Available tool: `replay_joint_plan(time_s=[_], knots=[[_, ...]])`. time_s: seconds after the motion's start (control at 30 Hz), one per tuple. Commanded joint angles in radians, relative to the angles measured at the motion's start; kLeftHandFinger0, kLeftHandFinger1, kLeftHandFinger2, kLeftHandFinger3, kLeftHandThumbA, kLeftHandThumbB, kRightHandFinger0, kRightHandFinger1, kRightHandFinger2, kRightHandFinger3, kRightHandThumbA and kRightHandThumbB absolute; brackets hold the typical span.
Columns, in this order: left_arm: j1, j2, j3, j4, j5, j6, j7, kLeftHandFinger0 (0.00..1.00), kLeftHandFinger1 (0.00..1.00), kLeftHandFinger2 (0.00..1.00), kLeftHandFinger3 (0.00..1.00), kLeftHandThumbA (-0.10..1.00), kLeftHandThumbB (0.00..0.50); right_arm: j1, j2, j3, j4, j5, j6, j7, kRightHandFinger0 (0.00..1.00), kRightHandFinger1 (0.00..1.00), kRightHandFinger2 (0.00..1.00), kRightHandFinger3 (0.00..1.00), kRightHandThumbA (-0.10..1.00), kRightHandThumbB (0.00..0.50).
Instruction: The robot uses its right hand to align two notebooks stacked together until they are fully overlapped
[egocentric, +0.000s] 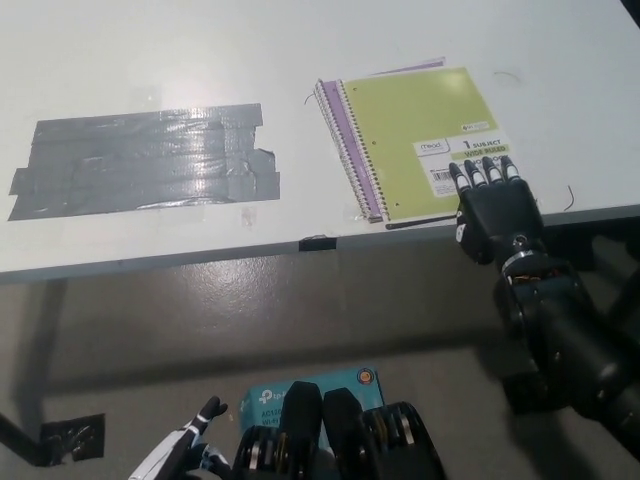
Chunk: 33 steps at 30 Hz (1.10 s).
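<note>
1. White table (300, 60) up top, with a grey duct tape patch (145, 160) at roughly 10 o'clock.
2. Left hand (185, 462) sits low at 7 o'clock, can't tell its grip.
3. Green notebook (415, 135) nearly covers the purple notebook (338, 130) at 1 o'clock.
4. Right hand (495, 205) lies flat, fingers spread on the green cover's near corner, gripping nothing.

At centre right of the frame, a lime-green spiral-bound notebook (415, 140) with a white label lies over a purple spiral-bound notebook (340, 130); a black robot right hand (495, 205) at lower right; a patch of silver-grey duct tape strips (145, 160) at left on the white table (150, 50); a teal cardboard box (300, 392) at the bottom.
</note>
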Motion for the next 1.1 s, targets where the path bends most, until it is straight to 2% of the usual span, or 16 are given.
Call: replay_joint_plan(time_s=[0.0, 0.07, 0.17, 0.2, 0.33, 0.37, 0.67, 0.83, 1.07], knots=[[-0.010, -0.003, 0.003, -0.035, -0.006, -0.002, -0.017, 0.47, 0.40, 0.31, 1.00, 1.00, 0.500, -0.048, -0.042, 0.010, 0.014, -0.025, -0.050, 0.034, 1.00, 1.00, 1.00, 1.00, 1.00, 0.389], [-0.008, -0.004, 0.003, -0.040, -0.004, 0.000, -0.016, 0.47, 0.39, 0.32, 1.00, 1.00, 0.500, -0.053, -0.050, 0.012, 0.012, -0.026, -0.074, 0.019, 1.00, 1.00, 1.00, 1.00, 1.00, 0.416], [-0.006, -0.007, 0.003, -0.040, -0.003, -0.002, -0.015, 0.46, 0.38, 0.32, 1.00, 1.00, 0.500, -0.050, -0.056, 0.008, 0.000, -0.023, -0.092, 0.017, 1.00, 1.00, 1.00, 1.00, 1.00, 0.423], [-0.004, -0.009, 0.002, -0.039, 0.001, -0.011, -0.012, 0.45, 0.37, 0.31, 1.00, 1.00, 0.500, -0.051, -0.058, 0.010, 0.000, -0.023, -0.102, 0.016, 1.00, 1.00, 1.00, 1.00, 1.00, 0.409], [-0.008, -0.010, 0.001, -0.038, -0.002, -0.011, -0.017, 0.41, 0.33, 0.29, 0.99, 1.00, 0.500, -0.062, -0.047, 0.014, 0.001, -0.031, -0.098, 0.042, 1.00, 1.00, 1.00, 1.00, 1.00, 0.436], [-0.007, -0.011, 0.003, -0.039, -0.003, -0.007, -0.016, 0.40, 0.33, 0.30, 0.99, 1.00, 0.500, -0.065, -0.041, 0.016, 0.007, -0.034, -0.097, 0.039, 1.00, 1.00, 1.00, 1.00, 1.00, 0.442], [-0.009, -0.021, 0.011, -0.038, -0.016, -0.006, -0.017, 0.33, 0.31, 0.30, 0.97, 1.00, 0.500, -0.079, 0.010, 0.017, 0.004, -0.055, -0.069, 0.064, 1.00, 1.00, 1.00, 1.00, 1.00, 0.423], [-0.005, -0.022, 0.009, -0.040, -0.011, -0.008, -0.016, 0.33, 0.31, 0.28, 0.97, 1.00, 0.500, -0.078, 0.012, 0.014, -0.002, -0.064, -0.064, 0.077, 1.00, 1.00, 1.00, 1.00, 1.00, 0.413], [-0.004, -0.019, 0.003, -0.036, -0.003, -0.013, -0.017, 0.31, 0.31, 0.30, 0.97, 1.00, 0.500, -0.078, 0.008, 0.007, 0.002, -0.071, -0.058, 0.097, 1.00, 1.00, 1.00, 1.00, 1.00, 0.403]])
